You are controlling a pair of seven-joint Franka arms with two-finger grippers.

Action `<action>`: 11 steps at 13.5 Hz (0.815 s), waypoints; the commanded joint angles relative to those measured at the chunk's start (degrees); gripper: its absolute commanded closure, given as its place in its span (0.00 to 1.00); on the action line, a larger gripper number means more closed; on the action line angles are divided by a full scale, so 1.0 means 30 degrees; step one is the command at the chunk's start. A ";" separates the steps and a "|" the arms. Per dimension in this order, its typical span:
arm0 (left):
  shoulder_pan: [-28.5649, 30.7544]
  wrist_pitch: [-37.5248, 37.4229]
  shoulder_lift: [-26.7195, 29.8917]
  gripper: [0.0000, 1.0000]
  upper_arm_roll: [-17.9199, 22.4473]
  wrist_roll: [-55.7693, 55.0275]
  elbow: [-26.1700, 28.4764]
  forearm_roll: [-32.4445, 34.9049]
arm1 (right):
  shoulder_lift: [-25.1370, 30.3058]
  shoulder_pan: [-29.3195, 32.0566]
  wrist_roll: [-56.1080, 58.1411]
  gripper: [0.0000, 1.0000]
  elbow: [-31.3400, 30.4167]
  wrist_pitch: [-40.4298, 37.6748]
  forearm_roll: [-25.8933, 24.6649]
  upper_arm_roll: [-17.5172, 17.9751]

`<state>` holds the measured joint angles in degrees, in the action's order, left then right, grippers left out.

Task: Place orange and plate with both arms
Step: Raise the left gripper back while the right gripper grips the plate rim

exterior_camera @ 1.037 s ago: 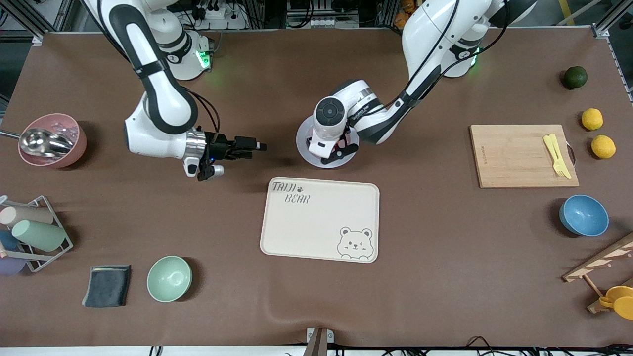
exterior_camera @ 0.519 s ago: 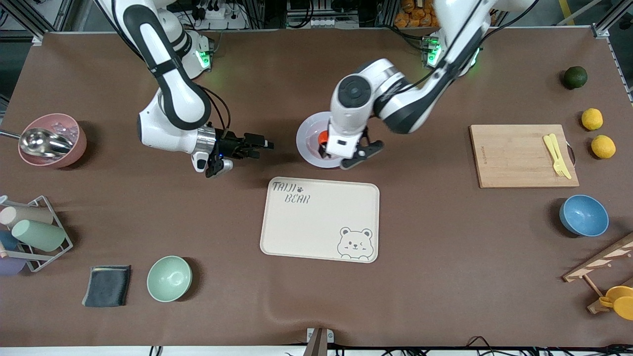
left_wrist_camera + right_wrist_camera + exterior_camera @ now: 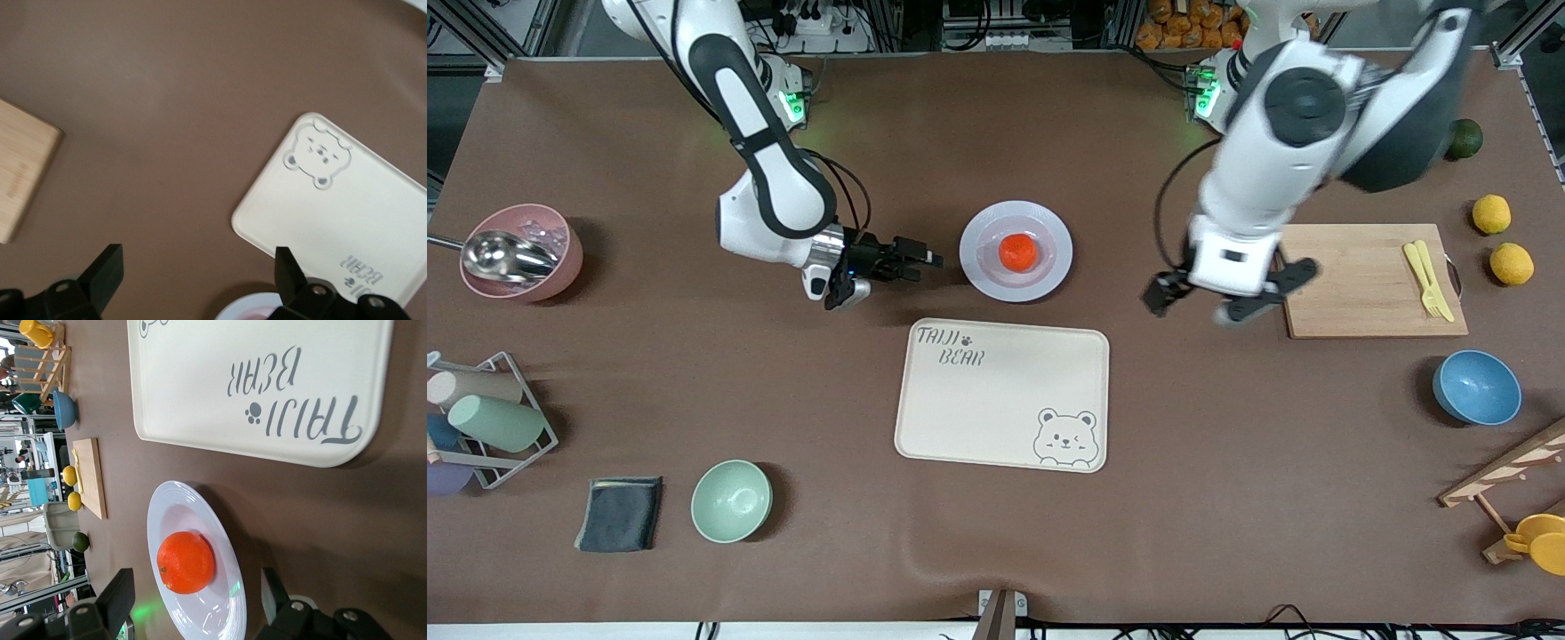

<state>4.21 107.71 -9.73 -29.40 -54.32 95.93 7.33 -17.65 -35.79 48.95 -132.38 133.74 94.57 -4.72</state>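
The orange [image 3: 1017, 252] sits in the middle of the pale lavender plate [image 3: 978, 268], which lies on the table just farther from the front camera than the cream bear tray [image 3: 1005, 396]. My right gripper [image 3: 923, 265] is open and low beside the plate's rim, at the right arm's end of it. In the right wrist view its fingers stand wide apart [image 3: 197, 583] with the orange [image 3: 186, 562] and plate [image 3: 168, 513] between them, a little ahead. My left gripper [image 3: 1230, 289] is open and empty in the air over the bare mat between plate and cutting board; it also shows in the left wrist view [image 3: 198, 267].
A wooden cutting board [image 3: 1352, 293] with a yellow fork [image 3: 1427, 280] lies toward the left arm's end, with two lemons [image 3: 1491, 214], a dark green fruit [image 3: 1463, 139] and a blue bowl [image 3: 1476, 388]. A mint bowl [image 3: 731, 500], grey cloth [image 3: 620, 513], cup rack [image 3: 489, 418] and pink bowl [image 3: 520, 252] are at the right arm's end.
My left gripper rose from the plate and swung toward the cutting board, leaving the orange uncovered on the plate. My right gripper moved closer to the plate's rim.
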 commanded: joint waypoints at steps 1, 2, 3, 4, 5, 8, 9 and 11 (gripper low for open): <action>0.1782 -0.2877 -0.0038 0.00 -0.0131 0.3415 -0.2173 -0.0129 | -0.1028 -0.0459 0.2195 0.20 0.0005 0.0010 0.2310 -0.0184; 0.2718 -0.3728 -0.0008 0.00 -0.0189 0.4676 -0.2819 -0.0215 | -0.1321 -0.0578 0.2286 0.20 0.0034 -0.0019 0.2693 -0.0184; 0.3626 -0.4694 0.0253 0.00 -0.0218 0.6284 -0.3289 -0.0245 | -0.1643 -0.0695 0.2287 0.21 0.0063 -0.0020 0.2987 -0.0155; 0.4071 -0.5052 0.0604 0.00 -0.0160 0.7518 -0.3381 -0.0275 | -0.1820 -0.0899 0.2287 0.24 0.0063 -0.0020 0.3309 -0.0154; 0.4568 -0.5171 0.1013 0.00 -0.0131 0.8691 -0.3382 -0.0362 | -0.1909 -0.1134 0.2287 0.28 0.0063 -0.0020 0.3805 -0.0154; 0.5598 -0.5494 0.1572 0.00 -0.0015 1.1913 -0.3382 -0.0421 | -0.2144 -0.1693 0.2316 0.35 0.0063 0.0010 0.4862 -0.0184; 0.5076 -0.5582 0.2328 0.00 0.0857 1.2795 -0.3150 -0.0392 | -0.2174 -0.1693 0.2577 0.37 0.0063 0.0010 0.4865 -0.0184; 0.3204 -0.5699 0.2453 0.00 0.3487 1.4405 -0.3089 -0.1176 | -0.2465 -0.1693 0.2931 0.39 0.0092 0.0010 0.5039 -0.0154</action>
<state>17.96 91.59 -4.70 -25.32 -15.91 85.43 6.63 -23.90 -40.30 55.46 -132.53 133.65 107.14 -4.71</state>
